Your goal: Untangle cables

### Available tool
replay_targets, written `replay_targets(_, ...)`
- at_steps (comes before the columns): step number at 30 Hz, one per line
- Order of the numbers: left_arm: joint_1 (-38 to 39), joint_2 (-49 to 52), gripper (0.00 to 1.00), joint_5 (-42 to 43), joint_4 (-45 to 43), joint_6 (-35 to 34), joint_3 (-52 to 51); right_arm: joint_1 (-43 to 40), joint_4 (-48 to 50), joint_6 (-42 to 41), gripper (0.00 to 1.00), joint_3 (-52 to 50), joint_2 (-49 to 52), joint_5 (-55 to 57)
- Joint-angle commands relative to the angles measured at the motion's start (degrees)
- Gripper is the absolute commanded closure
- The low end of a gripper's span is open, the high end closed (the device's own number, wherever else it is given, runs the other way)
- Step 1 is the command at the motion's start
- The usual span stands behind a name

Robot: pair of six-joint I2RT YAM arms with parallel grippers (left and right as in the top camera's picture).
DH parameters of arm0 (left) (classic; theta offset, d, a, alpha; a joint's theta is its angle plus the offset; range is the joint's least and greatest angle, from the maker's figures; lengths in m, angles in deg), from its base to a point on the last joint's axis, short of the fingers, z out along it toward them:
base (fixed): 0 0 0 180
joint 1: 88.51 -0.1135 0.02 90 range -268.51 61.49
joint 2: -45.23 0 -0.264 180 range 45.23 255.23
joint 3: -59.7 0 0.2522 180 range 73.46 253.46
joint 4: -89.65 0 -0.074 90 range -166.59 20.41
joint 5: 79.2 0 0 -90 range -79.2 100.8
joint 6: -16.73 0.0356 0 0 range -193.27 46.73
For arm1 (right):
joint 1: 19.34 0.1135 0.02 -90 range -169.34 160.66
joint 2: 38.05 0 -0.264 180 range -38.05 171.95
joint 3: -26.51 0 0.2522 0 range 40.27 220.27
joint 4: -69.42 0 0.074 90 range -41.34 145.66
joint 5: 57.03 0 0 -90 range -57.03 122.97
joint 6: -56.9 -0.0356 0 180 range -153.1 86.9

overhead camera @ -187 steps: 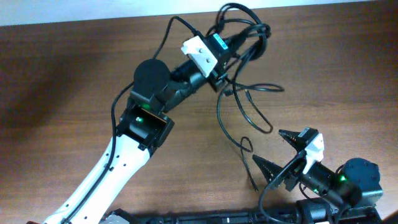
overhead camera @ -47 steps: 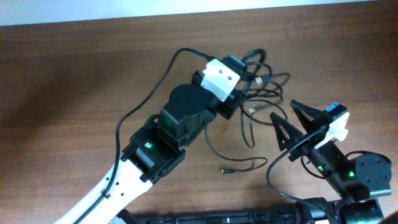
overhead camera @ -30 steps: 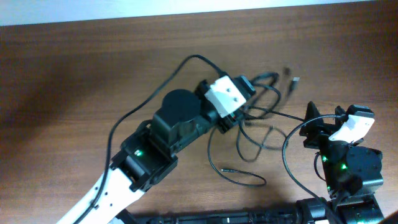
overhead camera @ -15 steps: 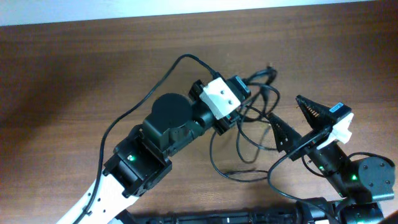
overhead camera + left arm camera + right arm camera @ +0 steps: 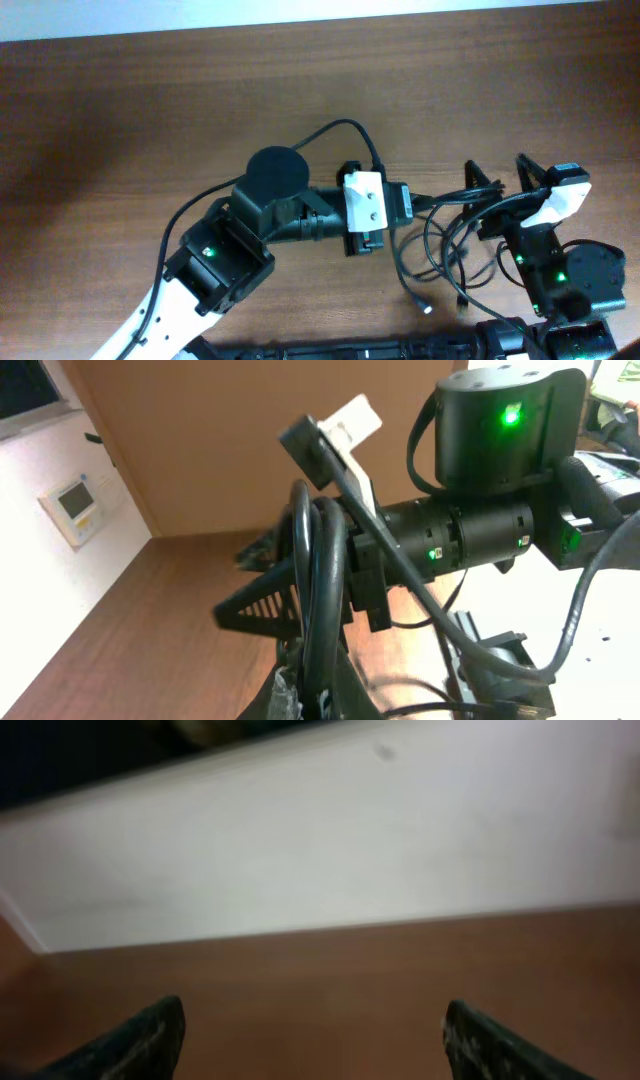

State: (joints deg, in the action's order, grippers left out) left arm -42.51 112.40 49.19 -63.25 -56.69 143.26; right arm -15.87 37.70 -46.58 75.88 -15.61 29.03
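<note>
Thin, glossy black cables [image 5: 445, 240] loop over the wood-grain desk [image 5: 120, 120]. My left gripper [image 5: 410, 203] is clamped on them; my right gripper [image 5: 503, 185] is spread apart.

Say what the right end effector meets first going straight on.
Nothing near: the open right end effector faces only brown wooden table, then a white strip past its far edge. The thin black cables look behind its fingertips, though depth is unclear.

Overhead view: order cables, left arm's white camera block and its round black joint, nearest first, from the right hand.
1. cables, just left of the right hand.
2. white camera block, farther left.
3. round black joint, farthest left.
</note>
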Motion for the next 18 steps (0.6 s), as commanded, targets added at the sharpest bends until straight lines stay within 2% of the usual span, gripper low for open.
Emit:
replay_targets(1,-3.7,-4.2,1.00,-3.1,0.3,1.1,0.6,-0.1,-3.3,-0.3,0.19,0.3,-0.2,9.8)
replay_targets(2,-5.4,-5.7,1.00,-10.5,0.7,1.1,0.6,-0.1,-3.7,-0.3,0.19,0.3,-0.2,9.8)
replay_targets(6,-7.4,-9.1,1.00,-29.3,0.9,1.1,0.6,-0.1,-3.7,-0.3,0.19,0.3,-0.2,9.8)
replay_targets(8,-7.6,-10.7,1.00,-43.9,0.9,1.1,0.6,-0.1,-3.7,-0.3,0.19,0.3,-0.2,9.8)
replay_targets(12,-7.6,-10.6,1.00,-58.1,0.9,1.1,0.6,-0.1,-3.7,-0.3,0.19,0.3,-0.2,9.8)
replay_targets(18,-7.5,-9.8,0.99,-59.8,2.5,0.6,0.6,-0.1,-3.7,-0.3,0.19,0.3,-0.2,9.8)
